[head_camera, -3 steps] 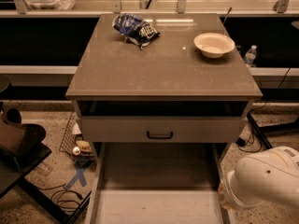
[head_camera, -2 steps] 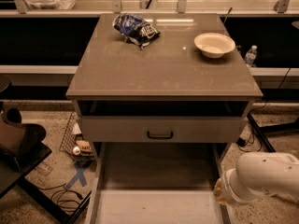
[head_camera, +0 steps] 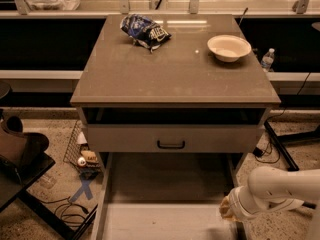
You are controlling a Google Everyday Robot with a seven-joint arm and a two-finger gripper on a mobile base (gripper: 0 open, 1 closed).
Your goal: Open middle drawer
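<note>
The middle drawer (head_camera: 165, 223) stands pulled out at the bottom of the camera view, showing its pale grey inner floor. Its front and handle are cut off by the lower edge. Above it a closed grey-beige drawer front (head_camera: 125, 138) carries a small black loop handle (head_camera: 171, 144). My gripper (head_camera: 226, 211) is at the end of the white arm (head_camera: 280, 189) at the lower right, over the open drawer's right side rail.
On the cabinet top (head_camera: 175, 69) lie a blue chip bag (head_camera: 145, 31) and a white bowl (head_camera: 229, 47). A dark chair (head_camera: 20, 156) and loose cables (head_camera: 70, 211) are on the floor at left. A water bottle (head_camera: 267, 59) and a black stand's leg (head_camera: 280, 144) are at right.
My arm has moved down and slightly left, closer to the open drawer's right side. The drawers have not visibly moved.
</note>
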